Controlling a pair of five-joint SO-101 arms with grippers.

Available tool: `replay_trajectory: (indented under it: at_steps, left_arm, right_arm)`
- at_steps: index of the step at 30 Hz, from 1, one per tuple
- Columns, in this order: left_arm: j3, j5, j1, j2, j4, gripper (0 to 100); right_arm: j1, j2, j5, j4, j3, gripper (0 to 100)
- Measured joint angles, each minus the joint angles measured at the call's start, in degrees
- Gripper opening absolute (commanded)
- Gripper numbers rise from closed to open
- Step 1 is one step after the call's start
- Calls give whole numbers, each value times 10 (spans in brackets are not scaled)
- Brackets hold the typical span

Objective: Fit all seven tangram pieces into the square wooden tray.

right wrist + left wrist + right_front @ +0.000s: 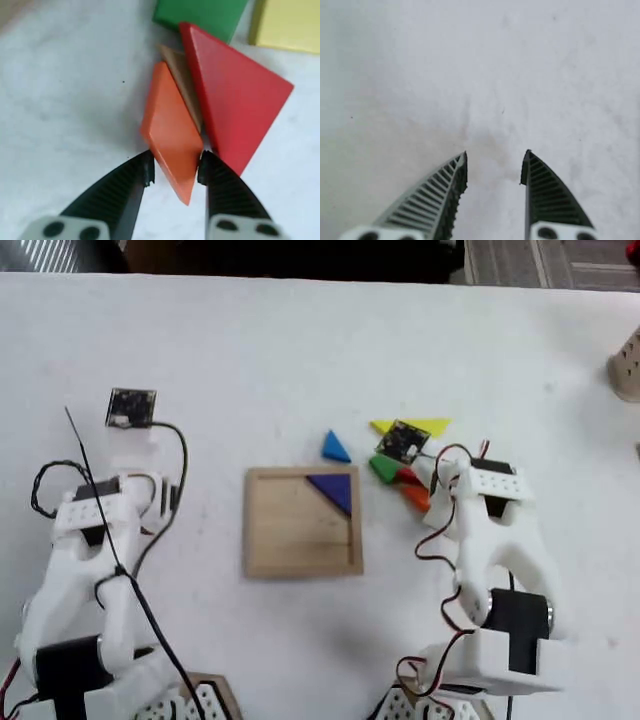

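The square wooden tray (290, 540) lies mid-table with a dark blue triangle (335, 488) in its far right corner. A light blue triangle (335, 447) rests just beyond the tray. To the tray's right, yellow (412, 425), green (382, 468), red (405, 477) and orange (418, 498) pieces cluster together. My right gripper (175, 167) is shut on the near corner of the orange piece (172, 130), which tilts against the red triangle (232, 100). The green piece (200, 15) and yellow piece (290, 25) lie beyond. My left gripper (495, 162) stands open over bare table, left of the tray.
A beige perforated object (627, 365) stands at the table's right edge. Black cables (150, 610) trail across the left arm (95, 515). Wooden base boards (215, 695) sit at the near edge. Bare white table lies beyond the tray.
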Motion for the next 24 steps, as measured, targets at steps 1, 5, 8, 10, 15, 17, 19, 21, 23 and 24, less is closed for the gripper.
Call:
replay_trajectory:
  at_steps: [1, 5, 8, 10, 15, 17, 19, 21, 23, 24]
  left_arm:
    - [0, 0, 0, 0, 0, 192]
    - [0, 0, 0, 0, 0, 192]
    - [0, 0, 0, 0, 0, 192]
    - [0, 0, 0, 0, 0, 192]
    - [0, 0, 0, 0, 0, 192]
    - [0, 0, 0, 0, -1, 192]
    - [0, 0, 0, 0, -2, 192]
    - [0, 0, 0, 0, -2, 192]
    - [0, 0, 0, 0, -2, 192]
    - [0, 0, 0, 0, -2, 192]
  right_arm:
    - [-2, 0, 0, 4, -5, 149]
    - [-4, 7, 1, 3, -10, 150]
    - [-5, 41, 1, -11, -14, 152]
    - [-5, 52, 4, -11, -27, 173]
    - [-11, 57, 56, 72, -61, 261]
    - [-21, 58, 70, 101, -65, 246]
    - [-28, 58, 75, 107, -66, 226]
    - [-32, 58, 76, 105, -66, 211]
    - [-35, 58, 78, 97, -66, 204]
    - [-36, 58, 78, 94, -66, 205]
